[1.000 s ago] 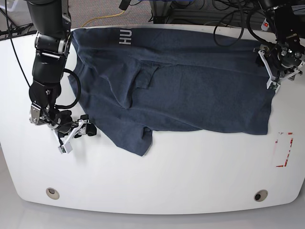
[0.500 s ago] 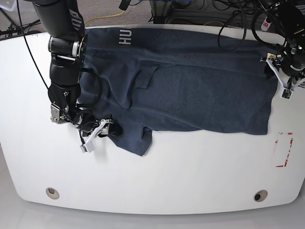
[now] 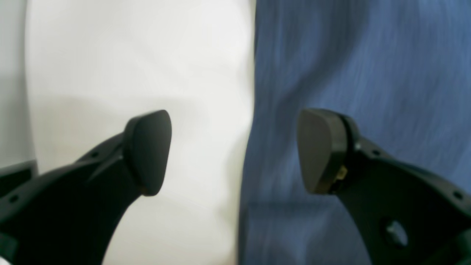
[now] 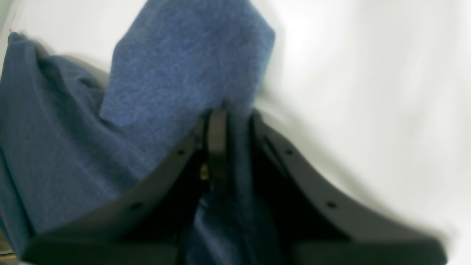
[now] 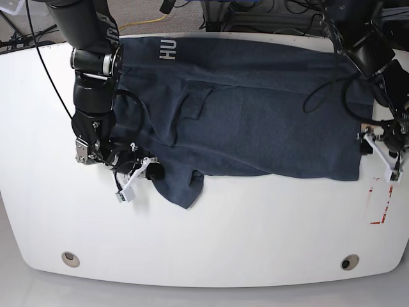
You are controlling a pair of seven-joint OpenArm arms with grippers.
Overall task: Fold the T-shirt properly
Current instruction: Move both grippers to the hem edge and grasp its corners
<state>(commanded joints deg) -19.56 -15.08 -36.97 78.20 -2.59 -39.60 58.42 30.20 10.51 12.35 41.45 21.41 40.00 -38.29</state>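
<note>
"One white table (image 5: 211, 256) is carrying everything, isn't it?"

"Yes, and the T-shirt (image 5: 255, 121) is sprawling across it, from near the top left corner in the base view toward the right edge, its lower outline staying clear of the bottom edge."

"How is the cloth looking?"

"Dark slate blue, softly heathered. A long layered band is running along the top, loose folds are bunching at the left, and the middle is lying fairly smooth. A flap is jutting toward the bottom edge on the left, and a squarer one on the right."

"And the grippers?"

"The left gripper (image 3: 235, 151) is holding its jaws wide apart, with the shirt's side edge running between the fingers in the wrist view. I can't tell whether they're touching it. The right gripper (image 4: 235, 114) is clenching a ridge of cloth at the left flap."

"Anything smaller?"

"Two round metallic discs are sitting near the table's bottom corners, one left (image 5: 70, 259), one right (image 5: 349, 261). A red marking (image 5: 381, 201) is showing near the right edge, just beside the right flap. White letters, 'HU', (image 5: 167, 48) are standing out sideways on the shirt's upper left."
</note>
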